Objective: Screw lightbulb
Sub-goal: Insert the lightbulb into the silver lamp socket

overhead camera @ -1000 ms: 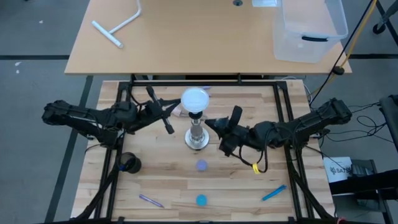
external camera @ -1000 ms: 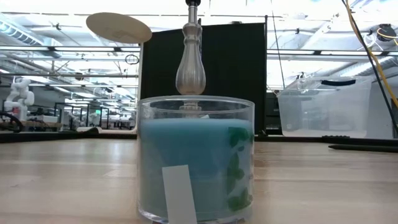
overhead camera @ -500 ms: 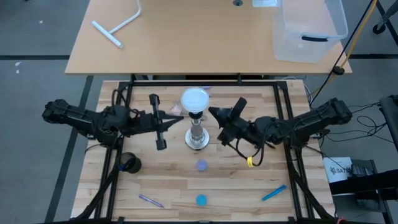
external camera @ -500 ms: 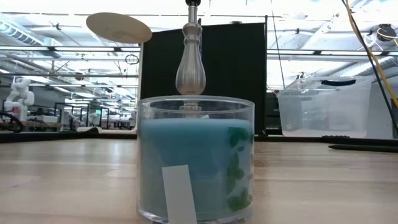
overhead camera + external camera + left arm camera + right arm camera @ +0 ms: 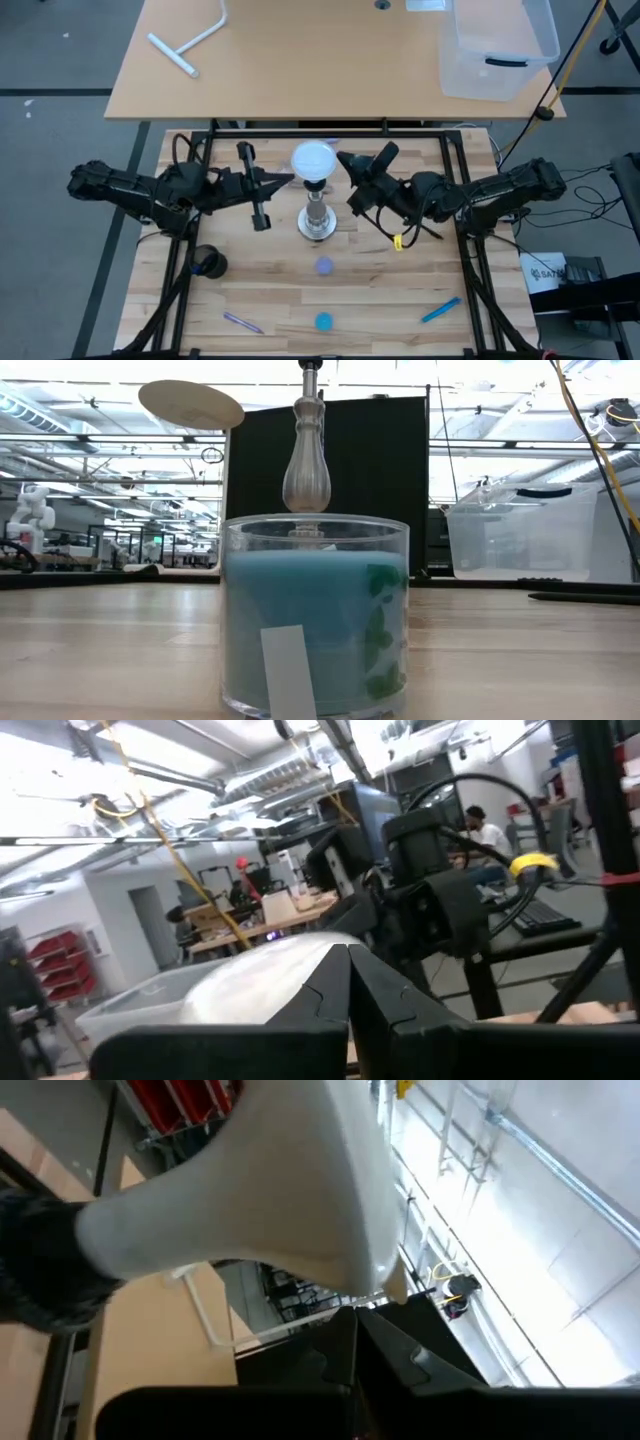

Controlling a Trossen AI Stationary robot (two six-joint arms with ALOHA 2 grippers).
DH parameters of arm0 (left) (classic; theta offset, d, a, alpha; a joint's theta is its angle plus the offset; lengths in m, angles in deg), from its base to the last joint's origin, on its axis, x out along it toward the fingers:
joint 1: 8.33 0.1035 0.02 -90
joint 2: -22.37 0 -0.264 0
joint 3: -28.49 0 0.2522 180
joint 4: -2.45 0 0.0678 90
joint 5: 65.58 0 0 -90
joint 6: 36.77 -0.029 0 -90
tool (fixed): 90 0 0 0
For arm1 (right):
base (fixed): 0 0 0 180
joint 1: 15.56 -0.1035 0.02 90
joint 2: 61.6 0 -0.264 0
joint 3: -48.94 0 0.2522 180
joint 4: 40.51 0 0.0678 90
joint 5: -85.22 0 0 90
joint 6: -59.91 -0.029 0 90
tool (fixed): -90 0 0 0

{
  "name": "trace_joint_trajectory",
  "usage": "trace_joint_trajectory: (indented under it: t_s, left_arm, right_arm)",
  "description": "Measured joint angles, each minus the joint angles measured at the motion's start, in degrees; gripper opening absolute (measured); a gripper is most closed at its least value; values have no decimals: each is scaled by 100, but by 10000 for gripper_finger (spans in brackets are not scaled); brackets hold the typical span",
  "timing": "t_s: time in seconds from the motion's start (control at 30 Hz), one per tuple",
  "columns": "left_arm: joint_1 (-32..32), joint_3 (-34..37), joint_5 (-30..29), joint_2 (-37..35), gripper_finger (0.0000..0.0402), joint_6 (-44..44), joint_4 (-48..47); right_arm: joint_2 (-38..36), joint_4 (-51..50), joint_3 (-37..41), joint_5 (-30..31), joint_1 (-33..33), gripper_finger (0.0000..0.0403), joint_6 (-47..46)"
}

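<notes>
The white frosted globe lightbulb (image 5: 314,160) is sitting atop the silvery socket stand (image 5: 317,222) mid-table. The left gripper (image 5: 278,180) and right gripper (image 5: 345,160) are flanking it, both pinched closed on nothing. To turn it well, one should be opening and squarely clasping the globe.

lightbulb (image 5: 313,160) atop stand (image 5: 317,219), between pincers

Two dark jointed arms, black looping cables, yellow band (image 5: 398,242) on right arm's cable
</notes>
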Motion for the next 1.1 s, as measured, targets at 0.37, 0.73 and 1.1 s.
trace_joint_trajectory:
  t_s: [0.37,0.73,1.1]
  left_arm:
    - [295,-2,-131,57,0,205,-29]
    - [498,-2,-573,69,0,286,-377]
    - [581,9,-943,45,0,414,-553]
  right_arm:
    - [-2,289,0,-385,82,0,191]
    - [1,152,0,-500,-244,0,148]
    - [1,-158,2,-323,-547,0,3]
